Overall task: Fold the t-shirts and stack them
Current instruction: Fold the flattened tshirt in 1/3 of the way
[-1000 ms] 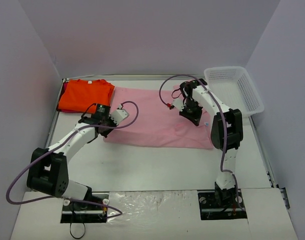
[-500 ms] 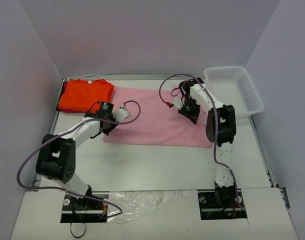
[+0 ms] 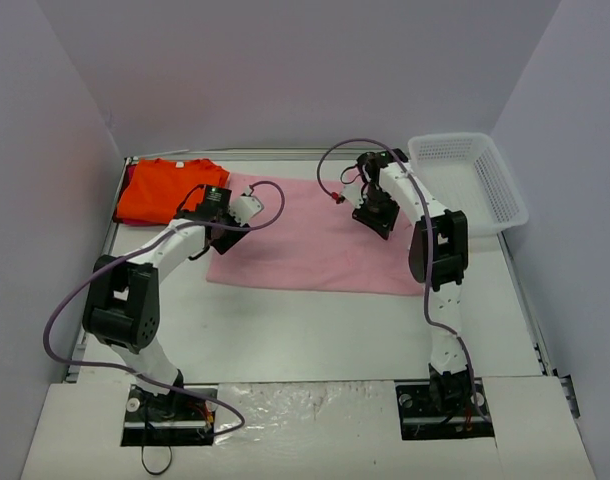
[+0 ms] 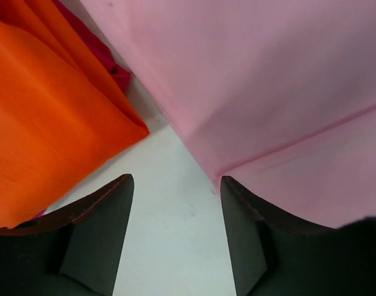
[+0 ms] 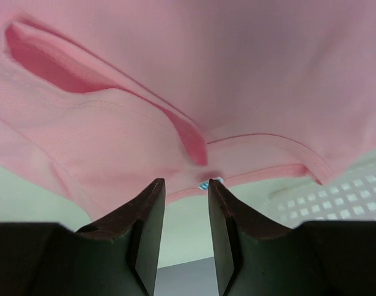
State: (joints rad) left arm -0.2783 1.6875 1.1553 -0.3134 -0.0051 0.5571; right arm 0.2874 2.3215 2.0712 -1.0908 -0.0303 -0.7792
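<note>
Two shirts for sure: pink shirt (image 3: 305, 240) toward twelve o'clock, orange shirt (image 3: 170, 190) at ten. One magenta strip (image 4: 108, 58) under the orange; cannot tell whether a third shirt. One basket (image 3: 512, 195) at two o'clock. Two arms: left arm (image 3: 160, 255) from seven, right arm (image 3: 425, 215) from five. Two grippers, one each: left gripper (image 4: 175, 185), right gripper (image 5: 186, 185). Two purple cables, one per arm: left cable (image 3: 65, 320), right cable (image 3: 330, 165). One table (image 3: 315, 330).

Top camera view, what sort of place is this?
Probably a robot lab test cell, not a home: two arms bolted to a white table, plain walls close around it, and a pink t-shirt and white basket set out.
</note>
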